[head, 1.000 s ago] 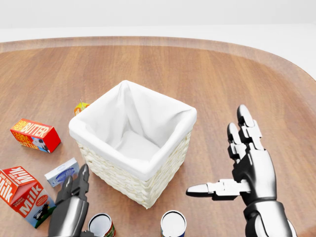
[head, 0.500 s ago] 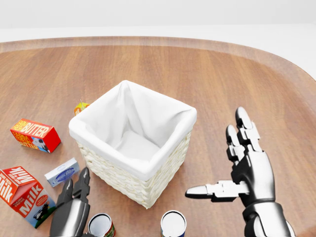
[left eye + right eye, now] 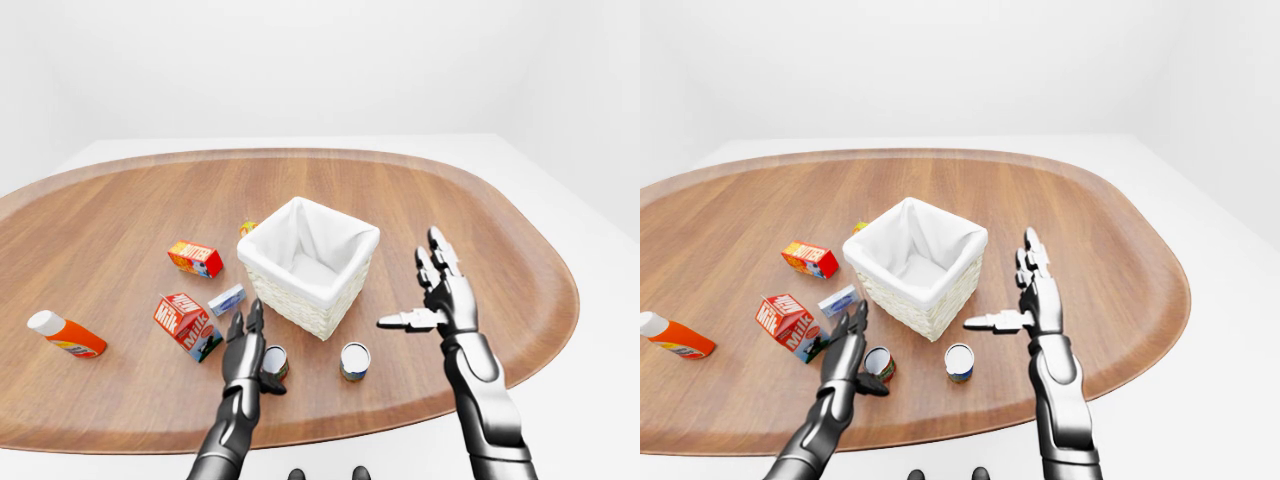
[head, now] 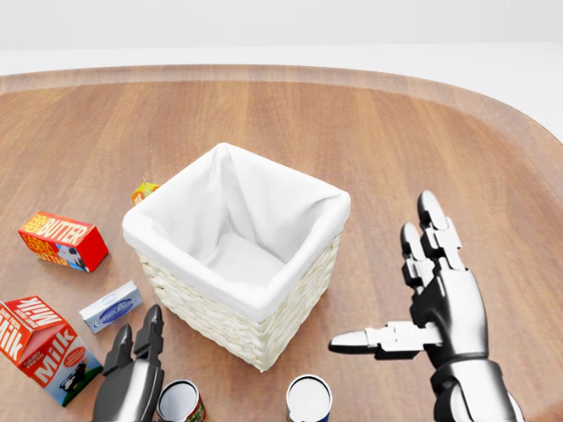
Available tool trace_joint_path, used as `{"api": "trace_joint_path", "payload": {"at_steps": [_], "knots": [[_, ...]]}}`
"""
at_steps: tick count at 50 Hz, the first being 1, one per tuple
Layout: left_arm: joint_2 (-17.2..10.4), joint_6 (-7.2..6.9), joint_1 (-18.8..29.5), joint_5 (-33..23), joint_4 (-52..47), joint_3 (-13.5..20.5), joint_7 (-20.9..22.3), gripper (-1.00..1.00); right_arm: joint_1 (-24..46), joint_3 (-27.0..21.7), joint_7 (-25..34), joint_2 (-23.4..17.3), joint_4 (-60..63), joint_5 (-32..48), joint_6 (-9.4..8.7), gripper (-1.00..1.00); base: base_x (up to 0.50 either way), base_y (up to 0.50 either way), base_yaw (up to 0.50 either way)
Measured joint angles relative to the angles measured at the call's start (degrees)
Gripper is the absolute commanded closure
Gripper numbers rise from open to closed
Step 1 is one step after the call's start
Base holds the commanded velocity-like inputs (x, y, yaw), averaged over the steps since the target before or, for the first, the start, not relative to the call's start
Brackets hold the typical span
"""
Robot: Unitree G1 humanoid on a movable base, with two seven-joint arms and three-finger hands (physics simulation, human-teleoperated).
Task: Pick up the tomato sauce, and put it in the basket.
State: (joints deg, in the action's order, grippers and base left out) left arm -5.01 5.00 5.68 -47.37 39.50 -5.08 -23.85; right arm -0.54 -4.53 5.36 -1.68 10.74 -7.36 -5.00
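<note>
The tomato sauce can [image 4: 180, 402], red-labelled with a pale lid, stands on the wooden table at the bottom edge of the head view. My left hand [image 4: 141, 345] is open just to its left, with its fingers [image 3: 244, 330] stretched flat toward the basket and nothing between them. The wicker basket [image 4: 230, 288] with a white cloth liner stands above the can, and nothing shows inside it. To the right of the basket my right hand [image 4: 391, 286] hovers open, thumb pointing left, holding nothing.
A blue-labelled can [image 4: 309, 397] stands right of the tomato sauce. A milk carton [image 4: 42, 347], a small blue box [image 4: 111, 307] and a butter box [image 4: 63, 241] lie at the left. An orange bottle [image 3: 65, 335] lies far left. A small yellow item [image 4: 144, 190] peeks from behind the basket.
My left hand has sunk a little toward the bottom of the head view. The right hand has dropped slightly. The cans and basket have not moved.
</note>
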Motion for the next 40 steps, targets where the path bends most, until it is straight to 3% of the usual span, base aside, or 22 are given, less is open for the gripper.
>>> {"api": "trace_joint_path", "payload": {"at_steps": [11,12,14,15,29,40], "knots": [[0.2,0.00,-2.2,0.3,-4.6,0.1,2.1,-1.00,0.2,0.1,0.0,0.0,-0.7,0.0,0.00,-1.00,0.00,0.00,0.00],[0.2,0.00,-2.5,0.3,-5.1,0.1,2.4,-0.53,0.3,0.1,0.0,0.0,-0.7,0.0,0.00,-1.00,0.00,0.00,0.00],[0.2,0.00,-3.0,0.4,-6.1,0.1,2.8,0.89,0.3,0.1,0.0,0.0,-0.8,0.0,0.00,-1.00,0.00,0.00,0.00],[0.2,0.00,-3.2,0.4,-6.6,0.0,3.1,1.00,0.3,0.1,0.0,0.0,-0.8,0.0,0.00,-1.00,0.00,0.00,0.00],[0.5,0.00,-5.5,-0.1,-11.2,0.0,5.6,1.00,-0.1,0.1,0.0,0.0,-0.2,-0.1,0.00,-1.00,0.00,0.00,0.00],[0.3,0.00,-2.5,-0.9,-5.2,0.0,2.8,1.00,-0.2,0.1,0.0,0.0,0.3,-0.2,0.00,-1.00,0.00,0.00,0.00]]}}
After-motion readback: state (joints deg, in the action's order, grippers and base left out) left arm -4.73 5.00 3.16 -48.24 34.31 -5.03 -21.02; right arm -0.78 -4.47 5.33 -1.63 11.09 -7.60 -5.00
